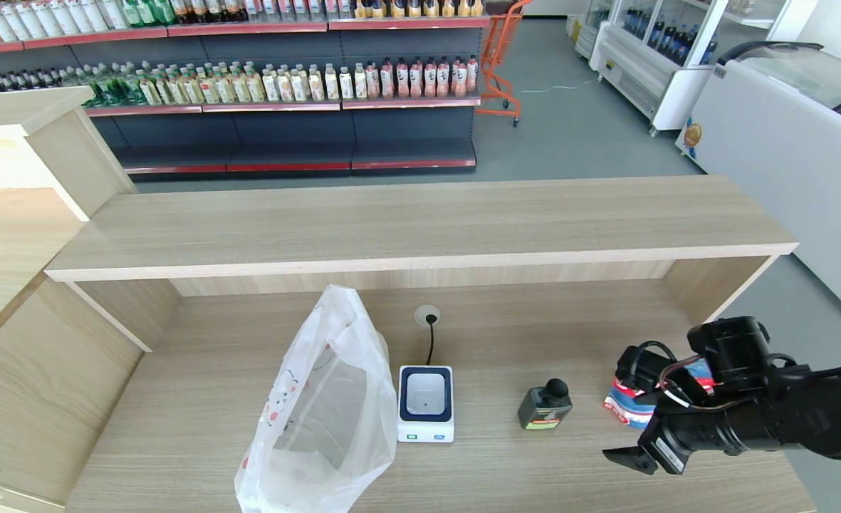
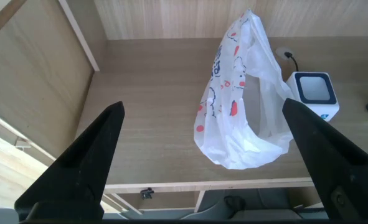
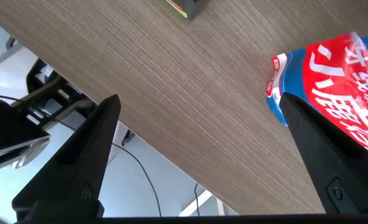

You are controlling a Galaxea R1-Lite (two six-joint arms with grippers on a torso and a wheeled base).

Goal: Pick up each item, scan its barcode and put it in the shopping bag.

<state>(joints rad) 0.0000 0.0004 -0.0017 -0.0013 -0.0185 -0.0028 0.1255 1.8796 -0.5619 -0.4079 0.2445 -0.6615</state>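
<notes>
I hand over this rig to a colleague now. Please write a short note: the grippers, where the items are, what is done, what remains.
Left gripper: open, empty, hanging back from the shopping bag.
Right gripper: open, empty, close to the red and blue packet on the counter.
Small dark bottle: upright, between the packet and the scanner, which sits beside the bag.
Done: nothing seen in the bag.
Left: scan and bag both items.

Large white characters cross the red-and-blue packet (image 3: 339,68), lying toward 3 o'clock on the bench (image 1: 477,463), cut off and unreadable. Red marks on the shopping bag (image 2: 224,93) spell nothing legible.
</notes>
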